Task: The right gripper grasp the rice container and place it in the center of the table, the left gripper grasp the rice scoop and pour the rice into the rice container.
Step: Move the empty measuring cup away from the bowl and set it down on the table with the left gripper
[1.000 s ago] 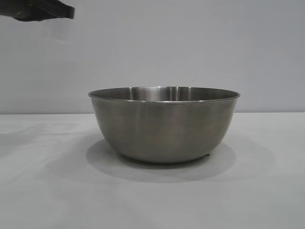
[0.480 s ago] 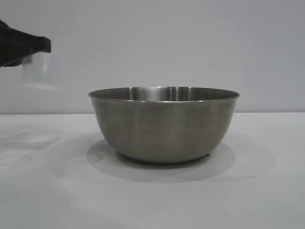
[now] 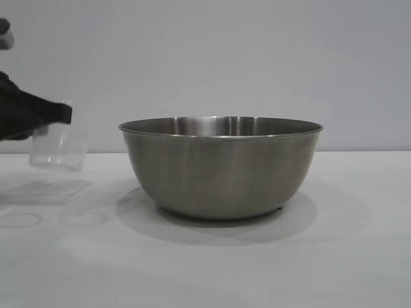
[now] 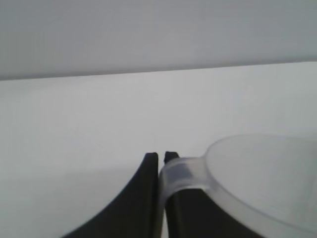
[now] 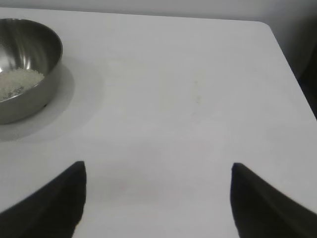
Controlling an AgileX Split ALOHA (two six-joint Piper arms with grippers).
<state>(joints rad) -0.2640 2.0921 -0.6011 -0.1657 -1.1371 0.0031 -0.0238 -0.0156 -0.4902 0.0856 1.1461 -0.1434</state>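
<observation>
The steel rice container (image 3: 221, 167) stands on the white table (image 3: 359, 256) at the middle of the exterior view. In the right wrist view it (image 5: 25, 74) holds a whitish patch of rice (image 5: 17, 82). My left gripper (image 3: 64, 114) is at the far left, shut on the loop handle of the clear rice scoop (image 3: 58, 146), which hangs upright just above the table. In the left wrist view the left gripper (image 4: 161, 157) pinches the handle and the scoop (image 4: 262, 178) looks empty. My right gripper (image 5: 157, 171) is open and empty over bare table, away from the bowl.
The table's far edge and rounded corner (image 5: 265, 25) show in the right wrist view. A plain pale wall (image 3: 257, 58) stands behind the table.
My left gripper has come down at the far left with the scoop, from near the top of the view to just above the table. The bowl has not moved.
</observation>
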